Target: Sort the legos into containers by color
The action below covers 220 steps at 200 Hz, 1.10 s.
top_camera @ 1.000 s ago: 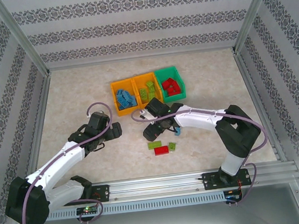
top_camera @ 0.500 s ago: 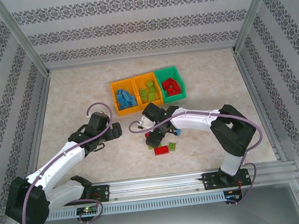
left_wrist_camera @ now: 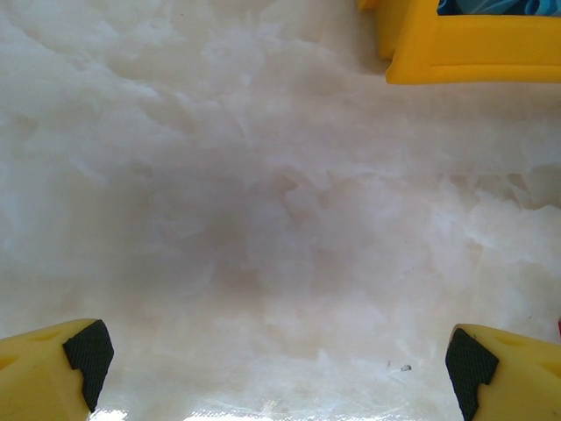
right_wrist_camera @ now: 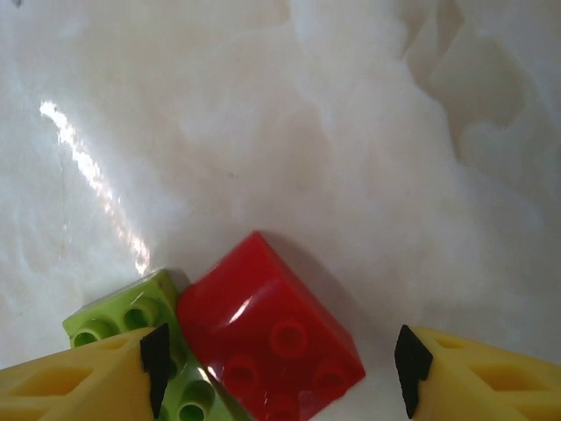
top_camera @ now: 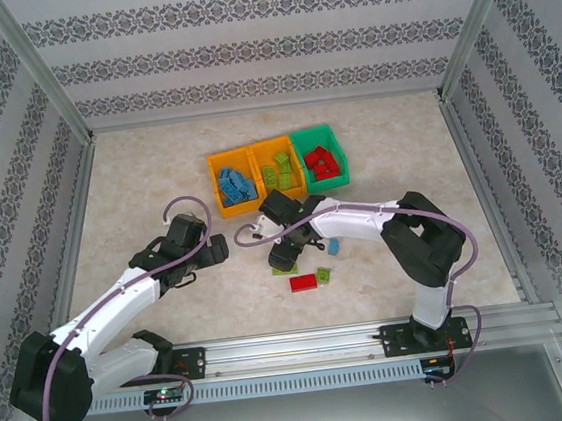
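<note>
Between the open fingers of my right gripper [right_wrist_camera: 279, 373] lies a red lego [right_wrist_camera: 272, 338] on the table, with a lime green lego [right_wrist_camera: 131, 329] touching its left side by the left finger [right_wrist_camera: 79, 381]. From above, the right gripper [top_camera: 284, 256] hangs low over that green lego [top_camera: 289, 269]. Nearby lie a longer red lego [top_camera: 304, 282], a small green one [top_camera: 324, 274] and a light blue one [top_camera: 333, 246]. The left orange bin [top_camera: 215, 189] holds blue legos, the middle orange bin [top_camera: 260, 175] green ones, the green bin [top_camera: 340, 154] red ones. My left gripper [top_camera: 213, 250] is open and holds nothing.
In the left wrist view the open left gripper [left_wrist_camera: 280, 360] faces bare table, with a corner of the orange bin [left_wrist_camera: 473, 57] at the top right. Metal frame posts and patterned walls close in the table on three sides.
My right gripper has turned a little, coming down over the red and green legos. The left arm has barely moved.
</note>
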Motion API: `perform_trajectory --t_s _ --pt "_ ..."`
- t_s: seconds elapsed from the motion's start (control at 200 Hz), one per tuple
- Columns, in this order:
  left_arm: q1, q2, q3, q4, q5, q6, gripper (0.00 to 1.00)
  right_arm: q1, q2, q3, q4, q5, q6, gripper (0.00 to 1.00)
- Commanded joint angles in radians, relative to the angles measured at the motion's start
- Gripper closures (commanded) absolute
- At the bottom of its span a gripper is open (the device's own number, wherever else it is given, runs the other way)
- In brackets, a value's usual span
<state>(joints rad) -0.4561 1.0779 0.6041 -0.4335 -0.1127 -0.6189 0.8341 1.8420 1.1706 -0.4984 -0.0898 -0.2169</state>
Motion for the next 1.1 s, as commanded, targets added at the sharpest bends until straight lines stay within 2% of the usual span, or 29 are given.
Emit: perform_trajectory --t_s 0.0,0.16,0.37,0.505,0.784,1.094 --pt "0.011 -0.018 -0.003 -0.019 -0.009 -0.020 0.01 0.007 0.049 0.042 -0.022 0.035 -0.015 0.31" --pt "0.011 -0.028 -0.013 -0.022 -0.012 -0.022 0.01 -0.007 0.043 0.025 -0.010 0.032 0.023 0.36" --pt "0.010 -0.032 -0.018 -0.017 -0.010 -0.025 0.01 -0.075 0.010 0.002 -0.002 -0.008 0.132 0.44" --pt "0.011 -0.035 -0.019 -0.018 -0.010 -0.025 0.01 -0.100 -0.005 -0.017 -0.007 -0.001 0.175 0.43" --pt "0.010 -0.046 -0.025 -0.017 -0.009 -0.028 0.00 -0.107 -0.064 -0.076 0.024 -0.006 0.233 0.30" --pt "0.010 -0.055 -0.028 -0.022 -0.007 -0.030 0.01 -0.122 -0.070 -0.106 0.038 0.000 0.265 0.31"
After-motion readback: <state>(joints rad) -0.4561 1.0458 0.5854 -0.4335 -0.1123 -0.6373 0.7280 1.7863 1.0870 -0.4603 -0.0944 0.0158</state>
